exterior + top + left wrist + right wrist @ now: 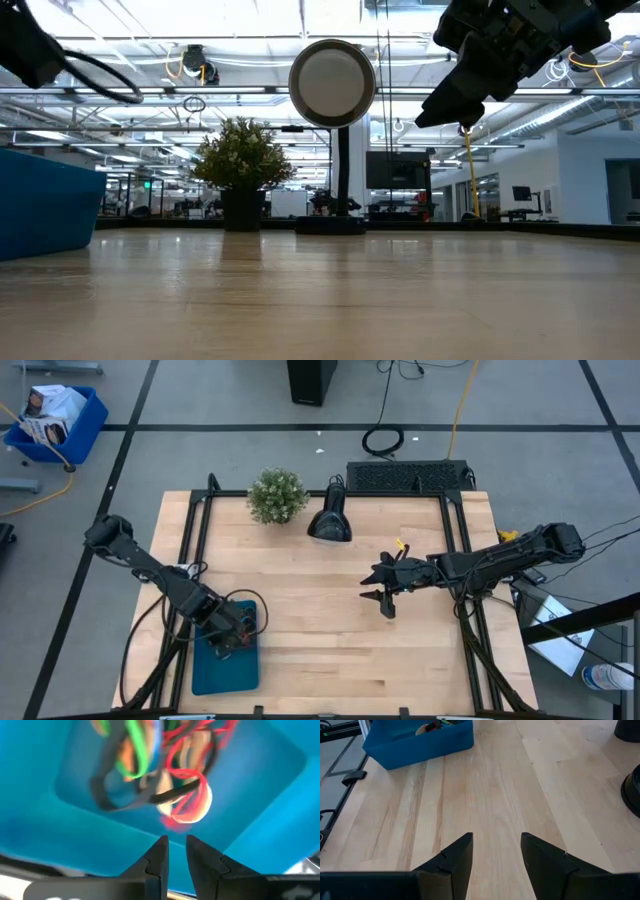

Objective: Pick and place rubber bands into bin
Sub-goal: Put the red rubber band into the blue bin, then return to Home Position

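From above, the left pincer (232, 628) hangs over the far half of the teal bin (222, 672), right above the bands (248, 622) heaped there. The right pincer (385, 596) waits mid-worktop (320, 650), well apart from the bin, fingers spread and empty. Behind it stand a potted plant (277, 495) and a black lamp (329, 523), neither in the way.

At worktop level, the bin's wall (45, 210) rises at the edge, while the right pincer (455, 100) hovers high beside the round lamp head (332, 82). No loose band shows on the wood.

The left wrist camera looks past its fingers (157, 860), nearly together with only a slit between and nothing held, onto a tangle of bands (165, 767) in red, green, orange and dark tones just ahead on the bin floor (260, 785).

The right wrist camera shows parted fingers (457, 852) over bare wood, the bin (420, 742) far ahead.

The drop looks complete; the left arm should rise straight up so no loop snags a fingertip and trails out.
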Controlling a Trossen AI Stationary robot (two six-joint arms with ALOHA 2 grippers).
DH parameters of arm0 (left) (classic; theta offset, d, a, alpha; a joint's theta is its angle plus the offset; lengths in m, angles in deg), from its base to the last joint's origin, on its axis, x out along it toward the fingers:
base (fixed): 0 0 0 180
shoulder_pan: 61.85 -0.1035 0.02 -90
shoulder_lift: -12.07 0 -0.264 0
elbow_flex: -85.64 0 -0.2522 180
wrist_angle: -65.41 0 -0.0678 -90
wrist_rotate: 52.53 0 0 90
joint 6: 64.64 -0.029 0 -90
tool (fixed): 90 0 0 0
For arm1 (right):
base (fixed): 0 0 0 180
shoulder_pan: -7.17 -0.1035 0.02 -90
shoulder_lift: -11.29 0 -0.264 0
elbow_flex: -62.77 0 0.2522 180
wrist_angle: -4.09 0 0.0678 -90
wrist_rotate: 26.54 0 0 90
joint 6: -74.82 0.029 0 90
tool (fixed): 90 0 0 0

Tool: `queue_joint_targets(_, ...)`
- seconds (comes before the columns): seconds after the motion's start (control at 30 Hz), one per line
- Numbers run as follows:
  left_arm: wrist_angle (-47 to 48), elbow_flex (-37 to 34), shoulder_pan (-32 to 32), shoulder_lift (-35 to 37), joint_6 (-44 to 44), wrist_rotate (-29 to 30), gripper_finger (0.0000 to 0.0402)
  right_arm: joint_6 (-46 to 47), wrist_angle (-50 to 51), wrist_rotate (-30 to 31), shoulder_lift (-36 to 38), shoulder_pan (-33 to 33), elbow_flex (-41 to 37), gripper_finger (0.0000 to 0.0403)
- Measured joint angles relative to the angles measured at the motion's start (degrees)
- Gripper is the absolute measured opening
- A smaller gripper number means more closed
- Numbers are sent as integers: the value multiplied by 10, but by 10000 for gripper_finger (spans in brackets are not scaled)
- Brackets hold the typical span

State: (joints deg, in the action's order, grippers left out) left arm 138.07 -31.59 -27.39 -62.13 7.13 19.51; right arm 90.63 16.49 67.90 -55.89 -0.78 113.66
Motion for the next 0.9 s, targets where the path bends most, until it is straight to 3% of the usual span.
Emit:
queue_joint_targets(0.43, 9, 0, 5, 2, -14, 35, 72, 0, 0, 0, 0, 0, 0, 161)
queue_joint_targets(0.53, -28, 0, 11, 29, -42, 99, 72, 0, 0, 0, 0, 0, 0, 161)
queue_joint_targets(0.73, -152, 0, 13, 156, -125, 218, 72, -13, 18, 2, 10, 0, 0, 160)
queue_joint_targets(0.9, -191, 0, 13, 234, -250, 337, 72, -49, 40, 103, 69, 1, -13, 162)
